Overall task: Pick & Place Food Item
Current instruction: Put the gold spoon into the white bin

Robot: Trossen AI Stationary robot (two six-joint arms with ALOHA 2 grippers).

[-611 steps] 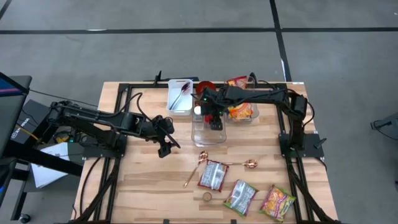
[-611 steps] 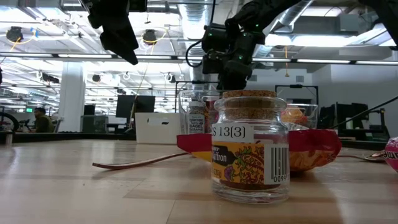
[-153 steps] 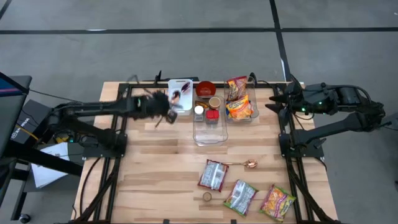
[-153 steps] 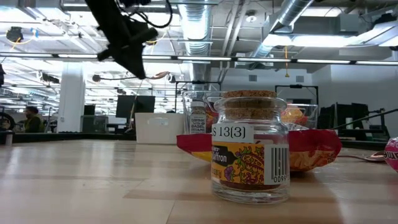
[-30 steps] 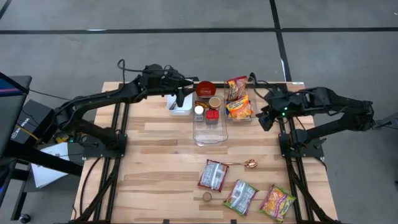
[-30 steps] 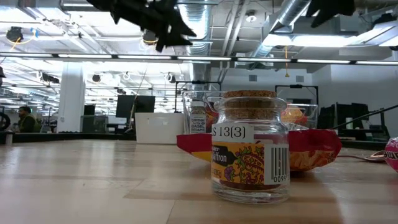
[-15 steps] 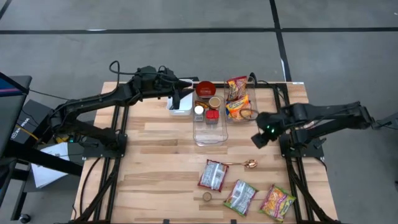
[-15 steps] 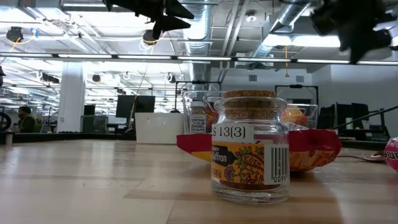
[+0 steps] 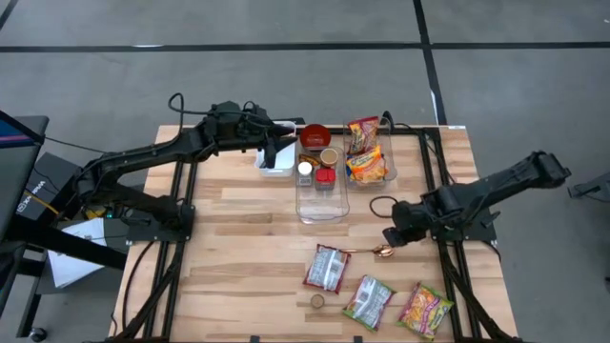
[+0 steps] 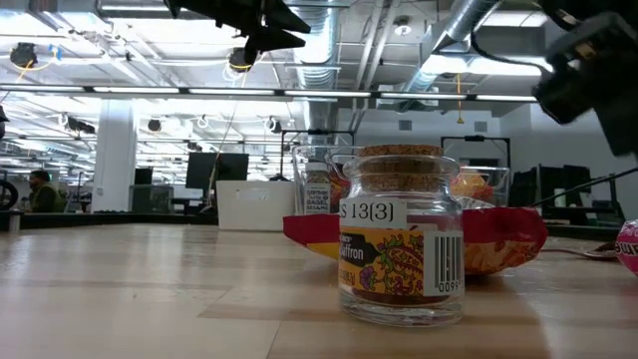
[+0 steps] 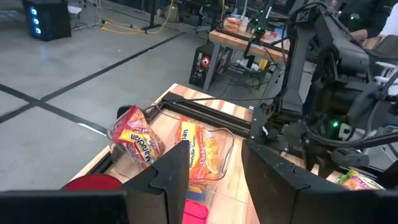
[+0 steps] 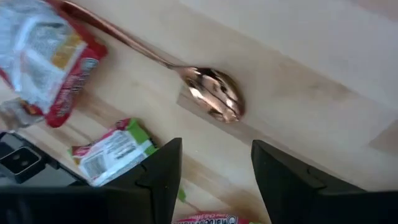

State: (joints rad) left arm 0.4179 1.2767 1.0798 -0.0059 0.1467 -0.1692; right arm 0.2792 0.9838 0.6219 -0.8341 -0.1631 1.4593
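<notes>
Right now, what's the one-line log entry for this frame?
left tool: partly closed, over white bin | right tool: open, above spoon | packets: on table

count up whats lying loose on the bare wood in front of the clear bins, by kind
Snack packets: 3 (red and silver packet, green packet, red and yellow packet)
Spoons: 1 (copper spoon)
Jars: 1 (cork-lidded jar)
Total: 5
</notes>
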